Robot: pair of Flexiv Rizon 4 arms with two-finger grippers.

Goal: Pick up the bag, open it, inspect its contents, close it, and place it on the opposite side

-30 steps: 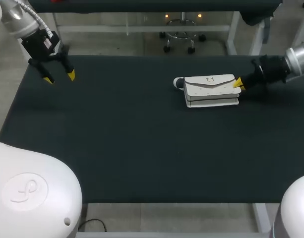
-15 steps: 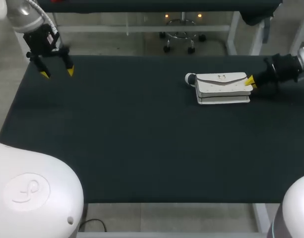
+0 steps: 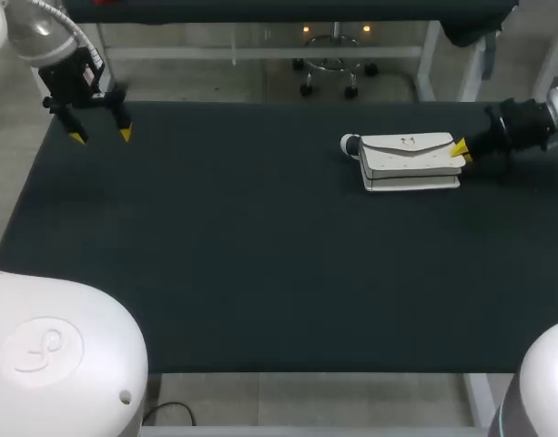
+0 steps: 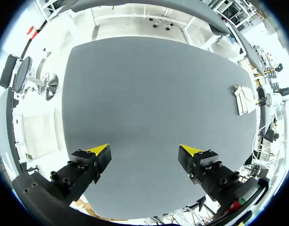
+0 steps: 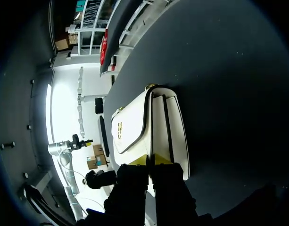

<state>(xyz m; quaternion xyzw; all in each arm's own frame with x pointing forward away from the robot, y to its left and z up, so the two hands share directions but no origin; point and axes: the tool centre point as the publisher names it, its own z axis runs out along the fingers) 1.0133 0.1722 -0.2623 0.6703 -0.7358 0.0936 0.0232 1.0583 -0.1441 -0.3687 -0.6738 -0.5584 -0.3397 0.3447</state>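
Over the last second the right gripper (image 3: 460, 150) has drawn back toward its own side of the bench (image 3: 260, 273), and the white bag (image 3: 410, 162) has slid along with it, ending a little further right than before. In the last half second, nothing on that side has shifted. The left gripper (image 3: 98, 135) has drifted a touch toward the far left corner.

From where I stand, the bag lies flat on the dark bench, on the right half toward the far edge, with its flap down and closed. The right gripper is at the bag's right end. In the right wrist view its yellow tips sit very close together on the near end of the bag (image 5: 149, 127), so I take it to be clenched on that edge. The left gripper hangs spread wide over the far left corner with nothing between its fingers, well apart from the bag.

As for progress, the bag is gripped but does not look lifted, and it is shut. Whether it has already been opened and looked into, I cannot tell. If not, the lifting, opening, inspecting, closing and setting down on the other side are all left to do.
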